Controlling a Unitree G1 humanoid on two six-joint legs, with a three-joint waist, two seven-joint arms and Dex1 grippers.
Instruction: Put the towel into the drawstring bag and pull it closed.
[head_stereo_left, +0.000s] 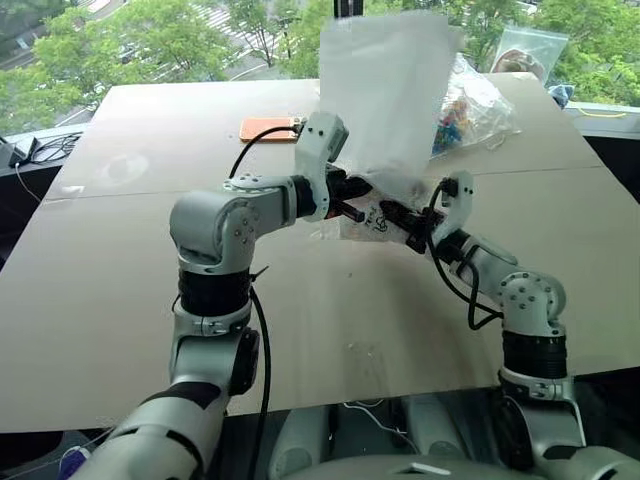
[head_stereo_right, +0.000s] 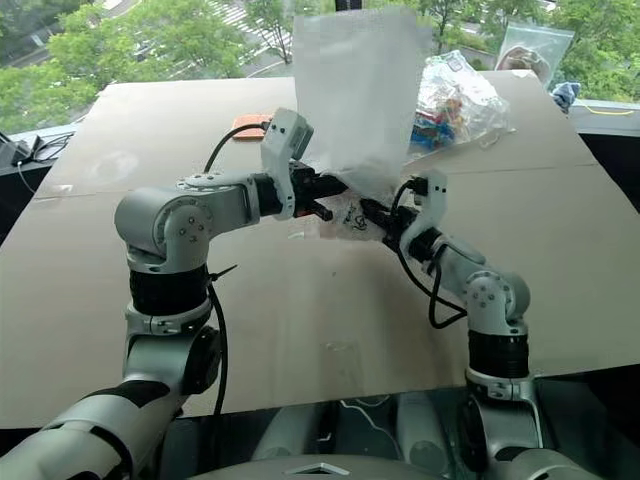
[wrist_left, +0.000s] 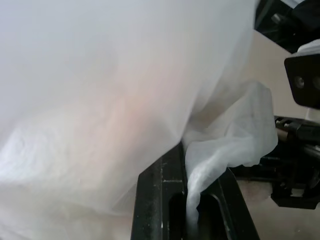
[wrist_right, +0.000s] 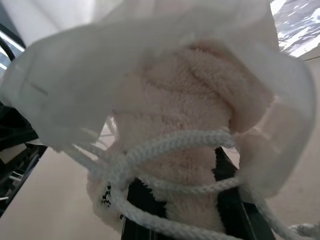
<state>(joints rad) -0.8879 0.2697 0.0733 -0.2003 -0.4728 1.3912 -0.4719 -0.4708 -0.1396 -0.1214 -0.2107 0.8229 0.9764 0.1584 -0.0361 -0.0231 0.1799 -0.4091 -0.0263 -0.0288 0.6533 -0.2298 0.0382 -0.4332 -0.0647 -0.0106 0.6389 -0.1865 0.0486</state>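
Sheer white fabric is standing tall above the middle of the tan counter as the drawstring bag is being held up between the robot's two arms, its body rising upright over them and its mouth hanging low where they meet. The left tool is reaching in from the left with its black fingers pressed together on a gathered fold of the bag's thin edge, seen bunched between them in the left wrist view. The right tool is coming in level from the right, its jaws clamped on the towel, a soft, fuzzy white cloth with a small black mark, which is sitting at the bag's mouth with the sheer fabric draped over and around it. White cords are looping across the front of the towel in the right wrist view. Behind the bag, toward the far edge of the counter, a clear plastic bag of colourful items is lying, and an orange phone is resting to its left.
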